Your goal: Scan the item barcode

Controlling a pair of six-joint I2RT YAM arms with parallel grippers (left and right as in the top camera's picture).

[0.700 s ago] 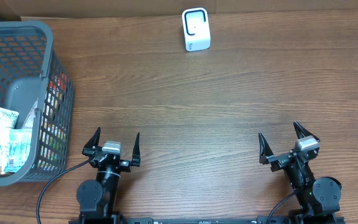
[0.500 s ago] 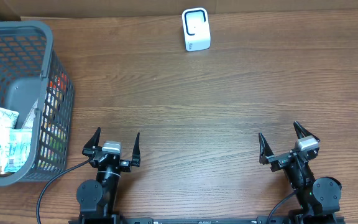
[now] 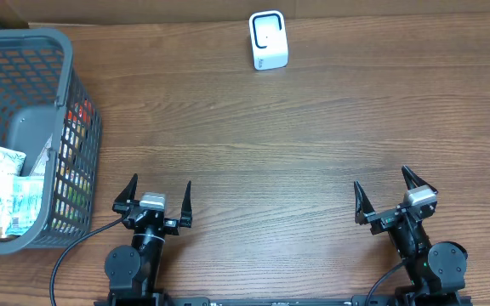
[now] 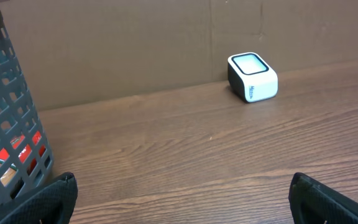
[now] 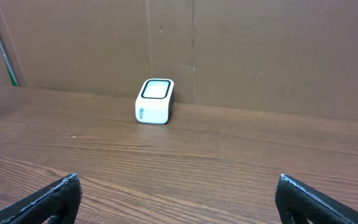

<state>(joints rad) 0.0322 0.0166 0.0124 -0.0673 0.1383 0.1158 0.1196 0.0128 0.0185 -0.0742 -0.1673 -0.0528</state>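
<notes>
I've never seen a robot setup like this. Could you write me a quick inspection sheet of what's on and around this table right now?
Surface: brown wood-grain table; no spills or marks visible.
Job's things: white scanner standing at the far edge; grey basket at the left, holding a green-and-white packet and other packaged goods seen through the mesh.
Clutter: nothing seen.
Hands: left hand and right hand both open and empty, at the near edge.
Cables: black cable curving away from the left arm.
Surroundings: cardboard wall behind the table.
</notes>
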